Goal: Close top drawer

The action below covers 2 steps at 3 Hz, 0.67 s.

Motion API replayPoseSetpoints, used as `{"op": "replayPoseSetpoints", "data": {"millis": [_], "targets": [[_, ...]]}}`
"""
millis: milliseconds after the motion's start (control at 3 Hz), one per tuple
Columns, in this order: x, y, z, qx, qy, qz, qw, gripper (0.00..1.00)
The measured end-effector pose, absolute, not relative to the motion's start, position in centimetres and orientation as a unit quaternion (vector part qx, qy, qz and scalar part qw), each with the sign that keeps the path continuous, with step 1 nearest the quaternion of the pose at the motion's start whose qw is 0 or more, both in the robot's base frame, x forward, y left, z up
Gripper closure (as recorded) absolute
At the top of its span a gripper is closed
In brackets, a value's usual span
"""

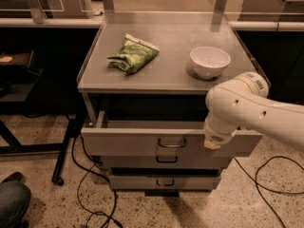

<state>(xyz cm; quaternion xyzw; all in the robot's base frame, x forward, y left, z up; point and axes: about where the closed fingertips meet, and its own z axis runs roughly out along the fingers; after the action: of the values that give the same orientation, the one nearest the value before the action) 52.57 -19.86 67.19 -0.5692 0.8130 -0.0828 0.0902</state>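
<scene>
Jaws at front right of open top drawer [128, 141]; state untellable.

Grey table [175, 42] carries a green snack bag [134, 54] and a white bowl [210, 61], well apart; gripper [212, 142] below its front edge

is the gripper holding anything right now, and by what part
It cannot be told. The gripper is at the right part of the open top drawer front, mostly hidden behind the arm. The centre handle is not held.
</scene>
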Motion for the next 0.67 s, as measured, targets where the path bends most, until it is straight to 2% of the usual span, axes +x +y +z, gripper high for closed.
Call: {"op": "replayPoseSetpoints", "data": {"millis": [333,667], "targets": [[52.57,-19.86,67.19,-0.569,0.813,-0.083,0.090,0.81],[52.57,-19.86,67.19,-0.569,0.813,-0.083,0.090,0.58]]}}
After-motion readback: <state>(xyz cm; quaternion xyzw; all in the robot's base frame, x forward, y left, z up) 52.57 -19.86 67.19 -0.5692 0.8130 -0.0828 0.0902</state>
